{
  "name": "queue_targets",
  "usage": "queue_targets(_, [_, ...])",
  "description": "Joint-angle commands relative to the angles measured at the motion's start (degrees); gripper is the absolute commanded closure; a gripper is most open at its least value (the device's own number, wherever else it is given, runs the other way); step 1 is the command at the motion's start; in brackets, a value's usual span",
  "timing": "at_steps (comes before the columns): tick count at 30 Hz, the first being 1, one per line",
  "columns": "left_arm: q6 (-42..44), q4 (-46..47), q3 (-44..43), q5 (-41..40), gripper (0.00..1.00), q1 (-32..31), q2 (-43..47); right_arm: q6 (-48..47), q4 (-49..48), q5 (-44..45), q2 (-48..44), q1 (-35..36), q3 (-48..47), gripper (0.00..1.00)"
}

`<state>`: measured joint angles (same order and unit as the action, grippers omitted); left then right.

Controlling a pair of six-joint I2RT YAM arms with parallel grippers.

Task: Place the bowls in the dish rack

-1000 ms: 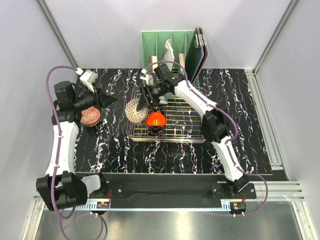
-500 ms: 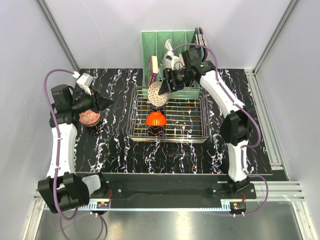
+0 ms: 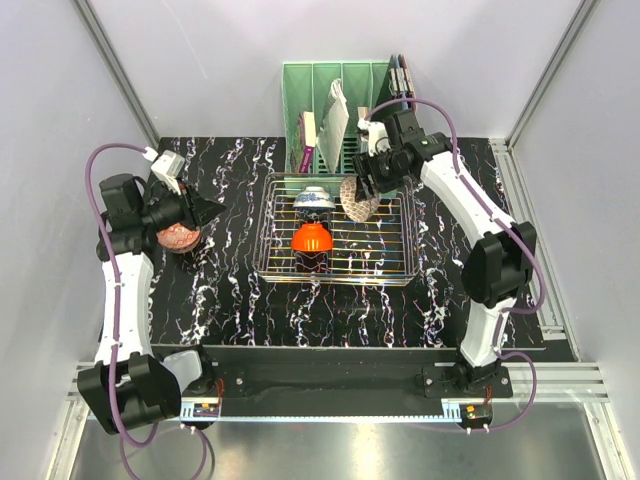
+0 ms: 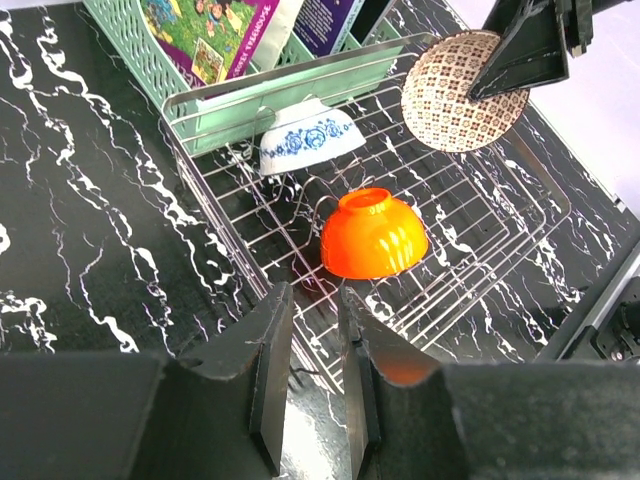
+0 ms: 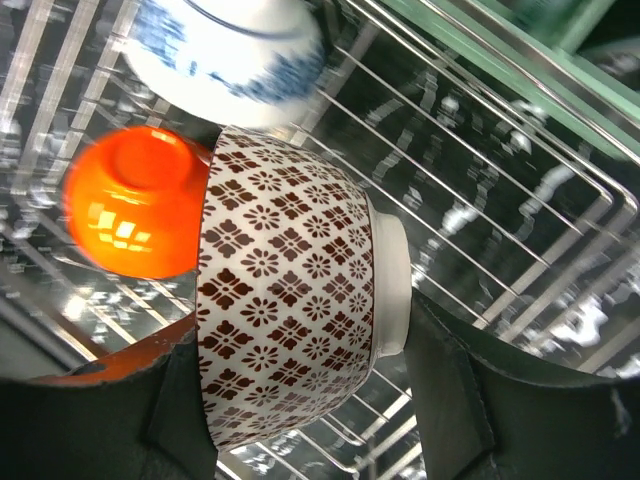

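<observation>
While the right tool (image 3: 365,188) is clamped on the lattice bowl (image 4: 455,95), that bowl hangs over the back row of the rack (image 3: 395,262), just right of the blue-white bowl (image 3: 314,203) and behind the orange bowl (image 3: 312,238). Both of those sit in the rack. The lattice bowl is tipped on its side, its axis running roughly level from finger to finger. The free wires lie straight below it, but the coming move looks like a descent with further travel to the right. I judge the risk to be a knock against the blue-white bowl.

The left tool (image 4: 312,370) has its jaws a narrow gap apart with nothing between them. It hovers by the pink-red bowl (image 3: 178,235), which sits on the worktop (image 3: 230,300) well left of the rack. The left arm is the nearer one for that bowl.

A second ago the lattice bowl was at the rack's left edge. Since then it has crossed the back-left corner to its present spot. The left arm has barely shifted.
</observation>
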<state>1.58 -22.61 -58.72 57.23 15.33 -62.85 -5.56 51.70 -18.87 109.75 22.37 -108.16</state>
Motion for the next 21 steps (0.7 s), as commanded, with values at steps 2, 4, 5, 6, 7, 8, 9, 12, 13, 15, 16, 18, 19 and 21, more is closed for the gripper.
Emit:
queue_targets(2, [1.31, 0.64, 0.45, 1.39, 0.73, 0.4, 2.03, -3.4, -4.68, 11.04, -7.36, -0.22, 3.04, 1.0])
queue_targets(4, [1.49, 0.38, 0.45, 1.3, 0.73, 0.49, 2.12, -4.54, -5.21, 14.8, -8.06, -0.22, 4.53, 1.0])
queue_targets(5, [1.67, 0.2, 0.53, 1.3, 0.73, 0.49, 2.2, -4.72, -5.9, 16.31, -8.24, -0.22, 5.15, 1.0])
queue_targets(6, [1.67, 0.2, 0.54, 1.3, 0.73, 0.49, 2.21, -5.5, -6.09, 17.54, -8.24, -0.22, 6.02, 1.0])
queue_targets(7, [1.75, 0.2, 0.54, 1.3, 0.73, 0.57, 2.21, -5.86, -6.26, 20.34, -8.24, -0.22, 6.55, 1.0])
queue_targets(8, [1.76, 0.11, 0.54, 1.39, 0.73, 0.58, 2.21, -6.12, -6.7, 21.93, -8.15, -0.14, 6.99, 1.0])
queue_targets(9, [1.76, 0.02, 0.54, 1.39, 0.73, 0.66, 2.38, -6.91, -6.88, 24.04, -7.89, -0.22, 7.69, 1.0])
queue_targets(12, [2.02, 0.02, 0.97, 1.22, 0.73, 0.66, 2.82, -8.14, -7.93, 28.08, -7.45, -0.22, 9.01, 1.0])
queue_targets(13, [2.02, 0.02, 0.97, 1.21, 0.73, 0.66, 2.91, -8.58, -8.19, 28.71, -7.19, -0.14, 9.02, 1.0])
queue_targets(15, [2.19, -0.06, 1.15, 1.13, 0.73, 0.75, 3.17, -9.37, -8.55, 30.99, -6.14, -0.22, 9.19, 1.0])
queue_targets(16, [2.28, -0.15, 1.24, 1.21, 0.73, 0.75, 3.17, -9.73, -8.64, 31.44, -5.78, -0.14, 9.19, 1.0])
queue_targets(18, [2.37, -0.15, 1.24, 1.21, 0.73, 0.75, 3.26, -10.08, -8.99, 32.75, -4.64, -0.13, 9.02, 1.0])
queue_targets(19, [2.54, -0.24, 1.33, 1.13, 0.73, 0.93, 3.35, -10.26, -9.16, 32.93, -4.2, -0.05, 8.93, 1.0])
queue_targets(21, [2.72, -0.33, 1.5, 1.13, 0.73, 0.93, 3.52, -10.61, -9.34, 34.07, -2.88, 0.04, 8.4, 1.0])
